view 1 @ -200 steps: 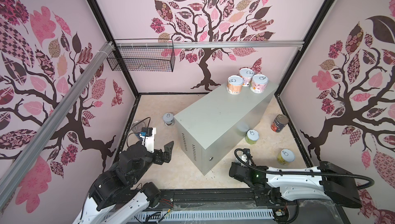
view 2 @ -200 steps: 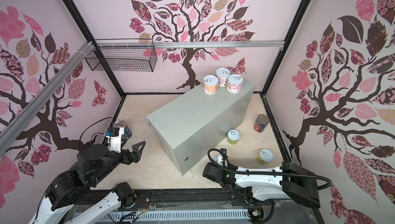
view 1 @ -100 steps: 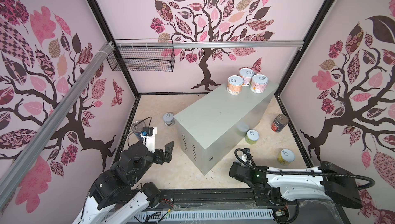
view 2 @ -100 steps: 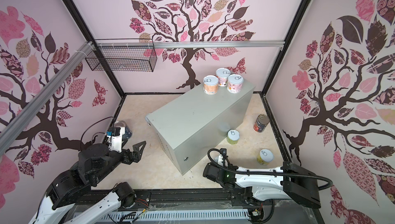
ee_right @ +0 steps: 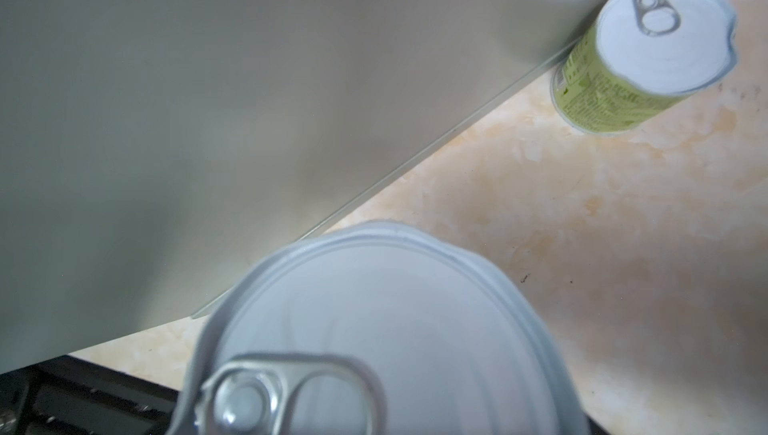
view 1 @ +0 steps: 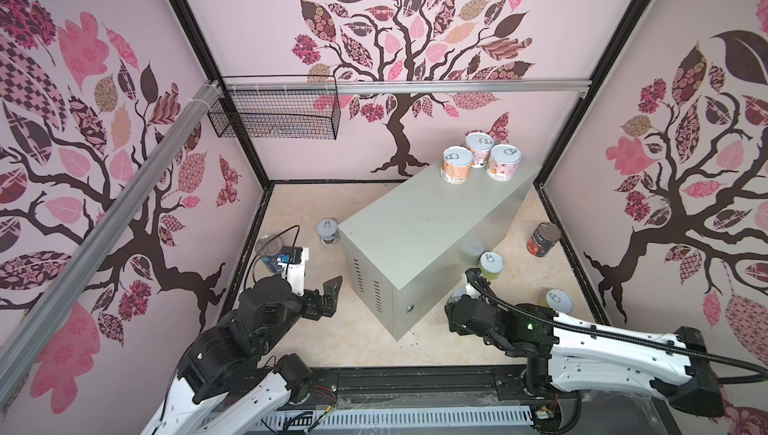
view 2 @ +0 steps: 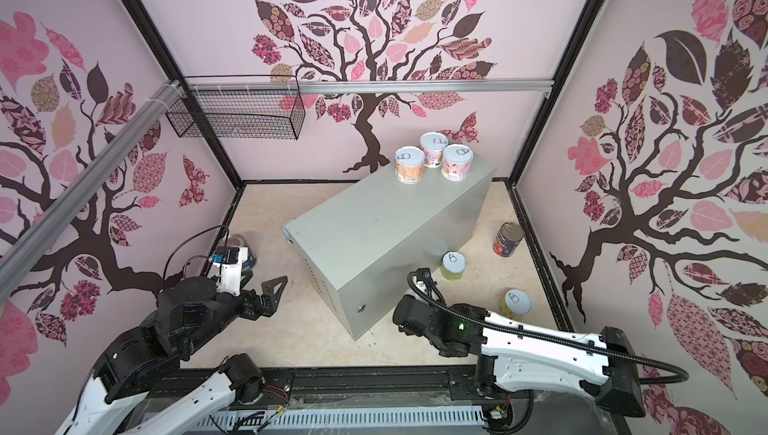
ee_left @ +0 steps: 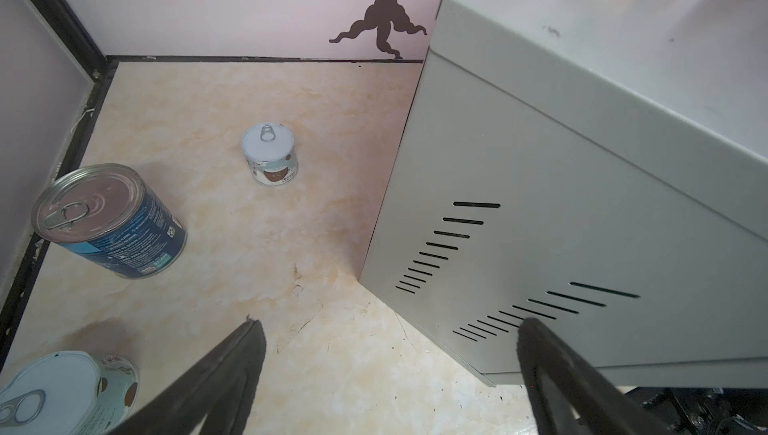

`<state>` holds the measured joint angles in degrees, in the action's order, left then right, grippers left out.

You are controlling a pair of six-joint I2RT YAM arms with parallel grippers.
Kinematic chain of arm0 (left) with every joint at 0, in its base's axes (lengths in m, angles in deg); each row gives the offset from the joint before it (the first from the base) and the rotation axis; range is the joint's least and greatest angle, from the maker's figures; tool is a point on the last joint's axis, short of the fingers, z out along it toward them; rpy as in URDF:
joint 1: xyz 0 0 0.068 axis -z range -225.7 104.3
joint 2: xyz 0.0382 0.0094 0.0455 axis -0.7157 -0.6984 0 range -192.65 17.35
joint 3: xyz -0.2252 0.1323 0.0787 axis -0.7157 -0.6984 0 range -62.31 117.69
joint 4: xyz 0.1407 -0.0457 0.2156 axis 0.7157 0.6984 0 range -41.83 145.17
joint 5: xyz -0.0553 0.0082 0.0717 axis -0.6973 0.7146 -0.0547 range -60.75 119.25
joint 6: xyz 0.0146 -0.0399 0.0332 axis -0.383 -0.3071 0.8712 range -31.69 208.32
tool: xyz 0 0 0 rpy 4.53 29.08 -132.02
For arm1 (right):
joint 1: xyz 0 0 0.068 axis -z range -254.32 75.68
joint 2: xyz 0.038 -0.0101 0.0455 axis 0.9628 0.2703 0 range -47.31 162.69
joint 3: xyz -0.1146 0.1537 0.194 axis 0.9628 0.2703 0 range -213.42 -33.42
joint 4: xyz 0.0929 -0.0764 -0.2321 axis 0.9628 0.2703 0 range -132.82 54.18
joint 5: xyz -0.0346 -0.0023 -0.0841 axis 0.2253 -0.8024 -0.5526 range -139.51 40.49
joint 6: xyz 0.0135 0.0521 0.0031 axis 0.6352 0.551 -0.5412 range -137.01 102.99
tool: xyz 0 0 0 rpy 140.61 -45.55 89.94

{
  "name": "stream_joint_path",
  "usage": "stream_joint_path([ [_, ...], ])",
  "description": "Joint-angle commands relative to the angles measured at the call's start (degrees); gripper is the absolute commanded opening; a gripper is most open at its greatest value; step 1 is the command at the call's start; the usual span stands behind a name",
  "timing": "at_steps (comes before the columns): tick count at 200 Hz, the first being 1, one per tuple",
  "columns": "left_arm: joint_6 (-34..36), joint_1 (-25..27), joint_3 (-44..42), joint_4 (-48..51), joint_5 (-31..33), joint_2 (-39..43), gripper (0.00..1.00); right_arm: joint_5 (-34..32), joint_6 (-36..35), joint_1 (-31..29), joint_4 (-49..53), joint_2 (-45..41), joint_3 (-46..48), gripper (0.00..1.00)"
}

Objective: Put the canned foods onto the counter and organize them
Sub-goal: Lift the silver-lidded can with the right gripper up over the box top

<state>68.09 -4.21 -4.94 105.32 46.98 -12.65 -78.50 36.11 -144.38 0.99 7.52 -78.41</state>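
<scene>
The right arm has shifted; the left arm sits almost where it was. At the near right, the right arm (view 1: 519,329) hangs low over a short pull-tab can (ee_right: 386,329) on the floor (view 1: 291,212) beside the table (view 1: 415,237) (a grey vented box). I cannot tell the state of the right jaws, which are hidden. The left jaws stand wide apart and empty. To do this well, I'd seat the jaws low on that can, lift it clear of the table's edge, then set it beside the three cans (view 1: 480,150) at the table's far right end.

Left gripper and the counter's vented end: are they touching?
Apart. In a top view, a strip of bare floor shows between the open left gripper and the vented end of the counter.
</scene>
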Motion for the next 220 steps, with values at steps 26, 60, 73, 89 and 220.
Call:
stream_joint_path([
  [26, -0.4, -0.3, 3.4, 0.8, 0.2, -0.6, 0.98, -3.5, -2.9, -0.4, 14.1, -3.0, -14.2, 0.58],
  [60, 0.3, -0.3, 4.5, 0.2, 1.5, -0.6, 0.98, -4.2, -4.3, -0.4, 19.3, -4.8, -22.5, 0.55],
  [73, 0.5, -0.3, 5.2, 0.1, 1.6, -0.9, 0.98, -4.3, -4.6, -0.3, 21.1, -5.3, -24.9, 0.55],
  [89, 0.8, -0.3, 5.7, -0.4, 1.9, -1.1, 0.98, -5.6, -4.1, -0.3, 22.8, -6.5, -27.1, 0.55],
  [220, -0.7, -0.3, 4.7, -1.5, -0.8, -0.8, 0.98, -21.6, -14.9, -0.2, 40.6, 10.6, -69.6, 0.53],
])
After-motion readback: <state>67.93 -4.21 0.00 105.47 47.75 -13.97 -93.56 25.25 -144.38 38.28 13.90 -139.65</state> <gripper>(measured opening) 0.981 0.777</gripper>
